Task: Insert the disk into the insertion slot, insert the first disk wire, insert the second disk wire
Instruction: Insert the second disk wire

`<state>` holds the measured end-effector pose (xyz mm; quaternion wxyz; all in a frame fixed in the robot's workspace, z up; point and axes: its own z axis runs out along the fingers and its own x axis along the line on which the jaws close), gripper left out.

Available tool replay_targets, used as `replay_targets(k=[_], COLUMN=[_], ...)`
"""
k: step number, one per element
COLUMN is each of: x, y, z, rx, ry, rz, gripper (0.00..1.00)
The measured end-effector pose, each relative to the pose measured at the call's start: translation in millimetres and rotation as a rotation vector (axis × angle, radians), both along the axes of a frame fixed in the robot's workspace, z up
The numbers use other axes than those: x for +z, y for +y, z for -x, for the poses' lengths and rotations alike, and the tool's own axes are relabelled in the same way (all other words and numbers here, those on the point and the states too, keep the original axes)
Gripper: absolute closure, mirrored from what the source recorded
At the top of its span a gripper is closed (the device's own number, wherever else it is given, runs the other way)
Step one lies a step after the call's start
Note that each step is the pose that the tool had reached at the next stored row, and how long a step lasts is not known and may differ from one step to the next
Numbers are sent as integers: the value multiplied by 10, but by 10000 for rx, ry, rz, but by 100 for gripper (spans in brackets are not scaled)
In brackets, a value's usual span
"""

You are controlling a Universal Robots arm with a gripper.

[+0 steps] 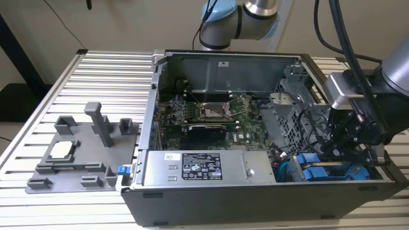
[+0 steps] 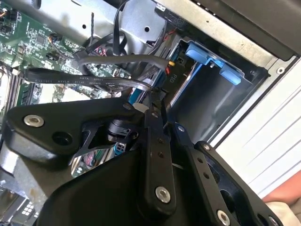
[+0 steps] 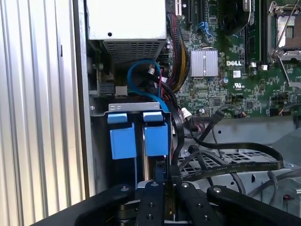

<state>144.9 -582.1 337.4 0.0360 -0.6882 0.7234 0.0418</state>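
A ribbed, silver-white metal tabletop of parallel slats filled the scene in the exterior view, evenly and softly lit. Behind it rose a plain beige wall. At the exterior view's left edge a dark post stood against that wall, with dark floor below it. A thin black cable hung down across the wall.

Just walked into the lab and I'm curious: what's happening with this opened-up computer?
A robot arm is working inside an open computer case on a slatted metal table. Its end effector is down at the drive cage, at the corner of the case beside the power supply. Blue drive carriers sit in the cage, and black flat cables lie loosely beside the end effector.
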Motion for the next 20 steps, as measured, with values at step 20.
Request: replay_targets(k=[20], x=[387], y=[-2], z=[-4], rx=[0], ry=[12], rz=[0], gripper=[76])
